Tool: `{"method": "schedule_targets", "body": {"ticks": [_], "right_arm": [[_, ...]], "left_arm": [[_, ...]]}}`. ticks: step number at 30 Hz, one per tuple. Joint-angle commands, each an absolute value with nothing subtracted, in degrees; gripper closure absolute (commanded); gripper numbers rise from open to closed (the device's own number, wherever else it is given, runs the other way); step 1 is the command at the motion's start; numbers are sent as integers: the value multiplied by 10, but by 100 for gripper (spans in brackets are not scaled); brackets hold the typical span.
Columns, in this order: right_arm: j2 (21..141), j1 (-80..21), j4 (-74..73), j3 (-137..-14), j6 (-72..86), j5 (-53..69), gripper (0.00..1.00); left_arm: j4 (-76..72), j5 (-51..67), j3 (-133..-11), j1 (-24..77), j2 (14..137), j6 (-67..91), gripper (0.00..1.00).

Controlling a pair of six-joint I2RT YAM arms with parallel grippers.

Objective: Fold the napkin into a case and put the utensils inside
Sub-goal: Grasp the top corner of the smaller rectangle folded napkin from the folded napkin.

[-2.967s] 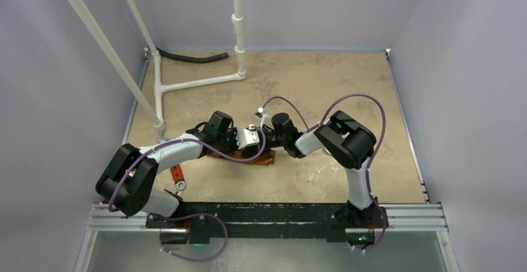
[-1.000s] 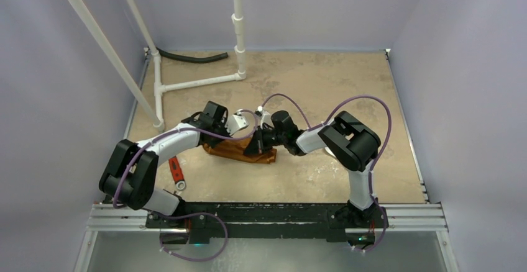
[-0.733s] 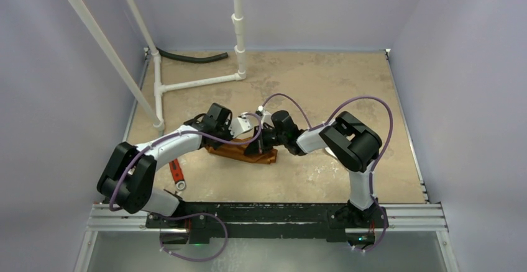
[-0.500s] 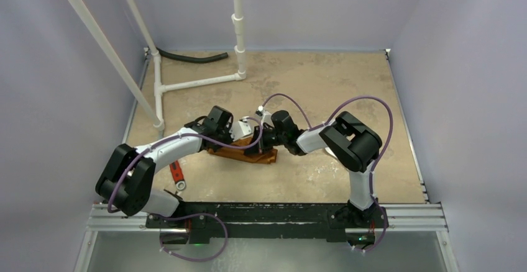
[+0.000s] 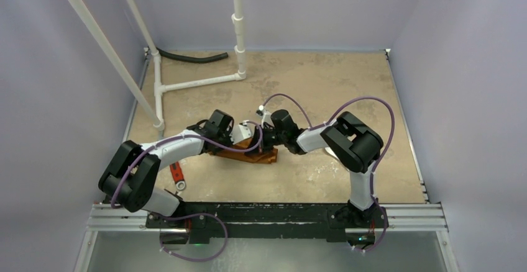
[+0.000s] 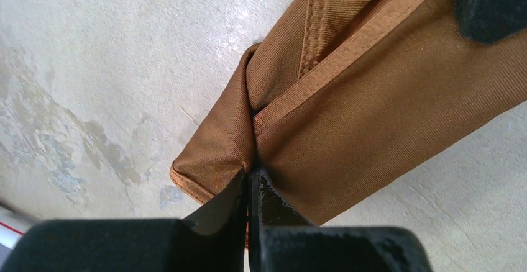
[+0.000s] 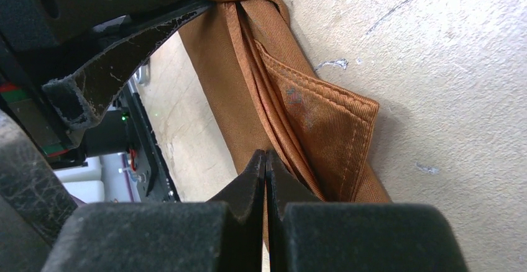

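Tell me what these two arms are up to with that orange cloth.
Both arms are working on the rust-orange cloth napkin, which lies folded into a long narrow strip on the tan table. The left claw is shut, pinching a bunched corner at one end of the strip. The right claw is shut too, its tips nipping the folded layers near the other end. No utensils show in the cloth. A red-handled tool lies apart, near the left arm.

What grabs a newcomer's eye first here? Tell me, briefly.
The folded rust-orange napkin lies mid-table. The left hand is shut, pinching its bunched end; the right hand is shut with tips against its layered folds. A red-handled tool lies near-left.
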State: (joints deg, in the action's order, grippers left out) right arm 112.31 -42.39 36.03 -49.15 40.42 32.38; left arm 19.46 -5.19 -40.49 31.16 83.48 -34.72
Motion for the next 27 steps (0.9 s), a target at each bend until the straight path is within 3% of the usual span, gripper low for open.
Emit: {"method": "schedule_targets", "body": {"ticks": [1,15,27], "right_arm": [[1121,-436,307,-521,416,307,100],[1223,-489,358,-622,468,323,100],[1252,-490,439,-579,503,312,100]], "left_arm": [[172,-47,-378,313,847,-338,100],[172,-31,-382,312,846,-291,100],[179,-4,-384,312,831,-262,100]]}}
